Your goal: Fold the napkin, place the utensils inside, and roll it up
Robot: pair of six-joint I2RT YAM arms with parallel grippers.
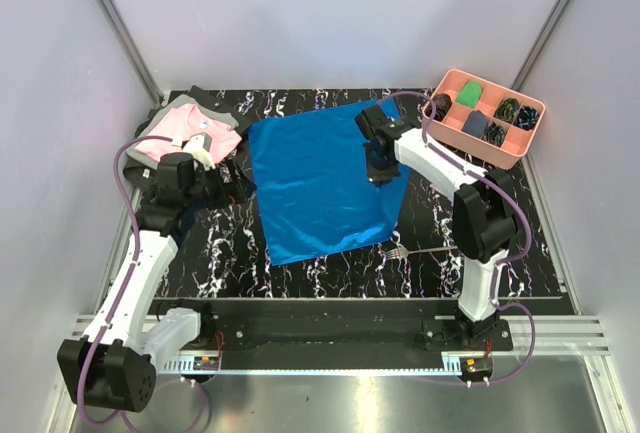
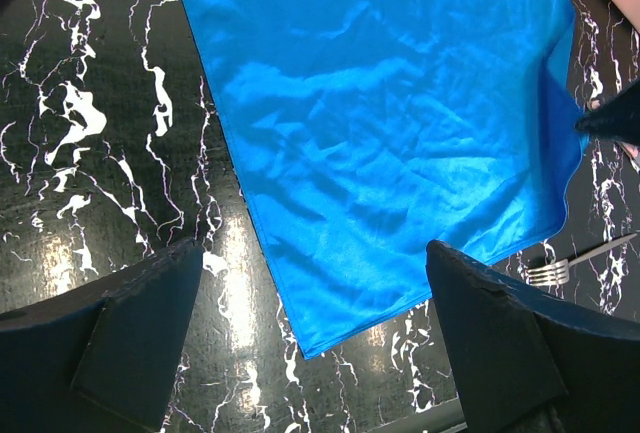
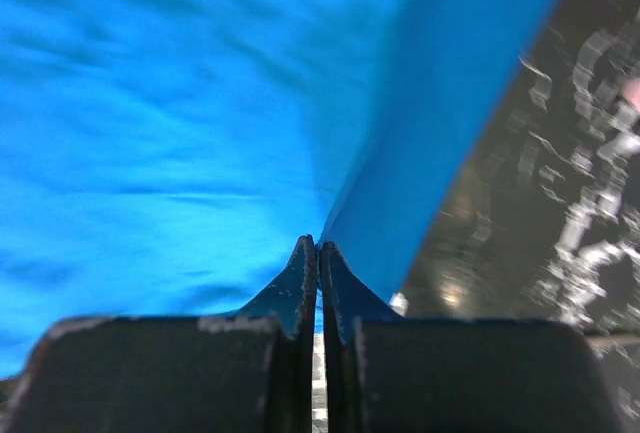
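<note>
The blue napkin (image 1: 320, 178) lies spread on the black marble table (image 1: 330, 268). My right gripper (image 1: 378, 168) is shut on the napkin's right edge and lifts a fold of it; in the right wrist view the jaws (image 3: 318, 248) pinch the blue cloth (image 3: 180, 123). My left gripper (image 1: 236, 181) is open and empty just left of the napkin. In the left wrist view its fingers (image 2: 130, 323) stand wide apart over the napkin's near corner (image 2: 390, 153). A silver fork (image 1: 415, 251) lies on the table near the napkin's near right corner, and also shows in the left wrist view (image 2: 580, 261). A second utensil is partly in view beneath my right arm.
A folded pink shirt (image 1: 190, 128) lies at the far left, behind the left gripper. A pink compartment tray (image 1: 470, 145) with small cloth bundles stands at the far right. White walls close in the table on three sides.
</note>
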